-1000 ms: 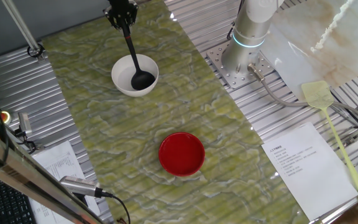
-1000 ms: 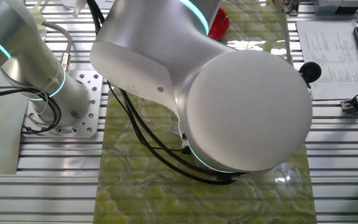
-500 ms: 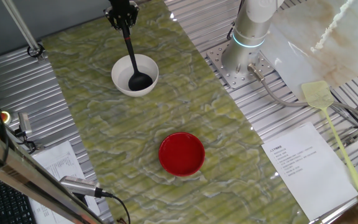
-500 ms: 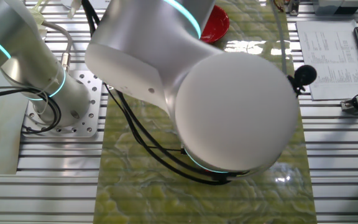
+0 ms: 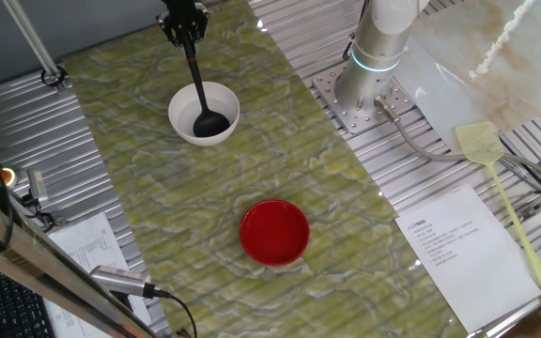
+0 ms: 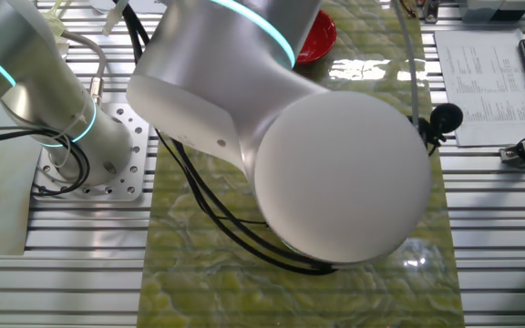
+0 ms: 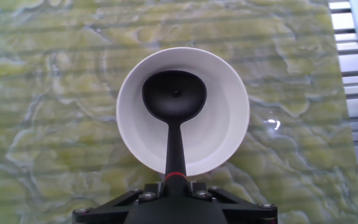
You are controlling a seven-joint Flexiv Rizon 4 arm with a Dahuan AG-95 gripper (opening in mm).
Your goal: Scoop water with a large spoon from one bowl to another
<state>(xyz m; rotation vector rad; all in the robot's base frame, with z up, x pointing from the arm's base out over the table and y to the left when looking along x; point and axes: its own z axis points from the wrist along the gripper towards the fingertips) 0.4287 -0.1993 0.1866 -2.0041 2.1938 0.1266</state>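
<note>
One round black ladle scoop [image 7: 174, 99] inside smooth white bowl [image 7: 229, 134], water possibly present.

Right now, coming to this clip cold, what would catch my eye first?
The black ladle stands out most: its scoop sits inside the white bowl at the far end of the green marbled mat, with the tool clamped on the handle's top. Next is the bright red bowl, apart and nearer the mat's middle. In the other fixed view, the arm's big grey joint blocks the white bowl and ladle.
</note>
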